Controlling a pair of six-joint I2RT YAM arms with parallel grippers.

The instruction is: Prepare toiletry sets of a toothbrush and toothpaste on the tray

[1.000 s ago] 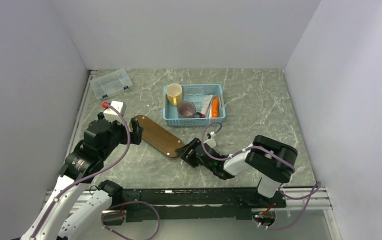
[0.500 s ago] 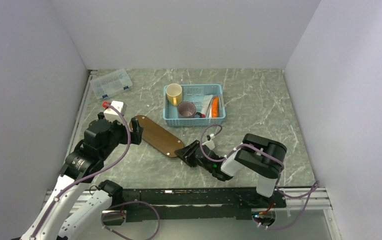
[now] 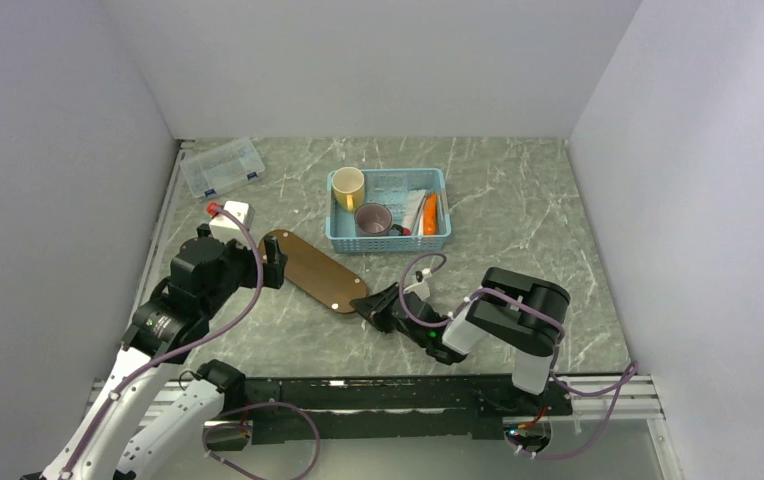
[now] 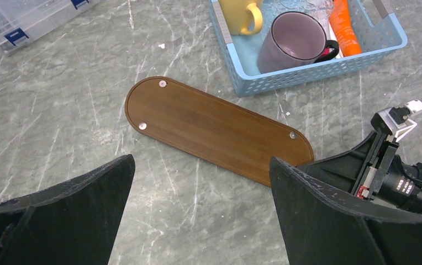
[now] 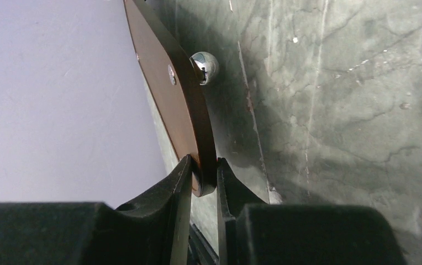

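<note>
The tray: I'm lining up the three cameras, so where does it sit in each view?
Top external: the tray lies left of centre, slanting from upper left to lower right.
Left wrist: the tray crosses mid-frame, below the blue mesh basket.
Right wrist: the tray is seen edge-on, rising from between the fingers.
Shared landmark: the right gripper, pinching the tray's end in every view.

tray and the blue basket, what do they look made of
The tray looks like wood or a wood-look laminate: dark brown, with lengthwise grain and a smooth, low-sheen surface. The small silvery screw heads near its ends and the shiny ball foot under it look like polished metal. The basket is probably moulded plastic: light blue, matte, with walls that are a regular grid of small holes.
</note>
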